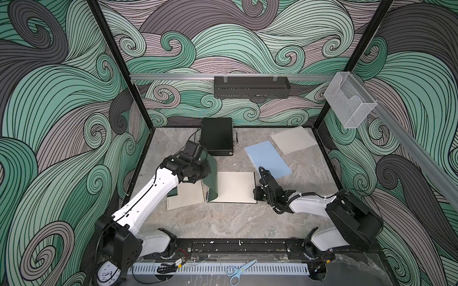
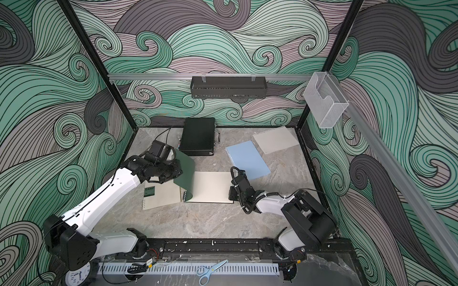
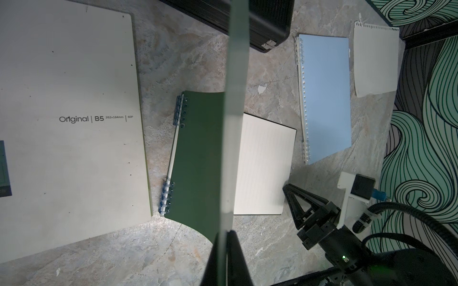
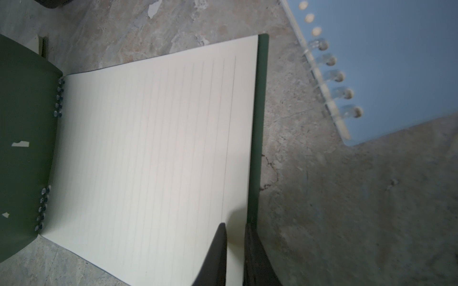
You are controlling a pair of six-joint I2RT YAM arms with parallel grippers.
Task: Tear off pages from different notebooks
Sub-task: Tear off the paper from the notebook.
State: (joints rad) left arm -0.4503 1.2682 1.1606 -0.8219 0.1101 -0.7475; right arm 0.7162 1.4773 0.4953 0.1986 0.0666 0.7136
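Dark green notebook [image 1: 235, 187] lies open in mid worktop [image 1: 223, 222]; left jaws clamp its raised cover [image 1: 210, 173], right jaws stand narrowly apart astride an edge of the top page [image 4: 148, 148], grip unclear.

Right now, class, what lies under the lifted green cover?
A lined cream page lies under the green cover, which the left pincer holds up. Any pages below it are covered.
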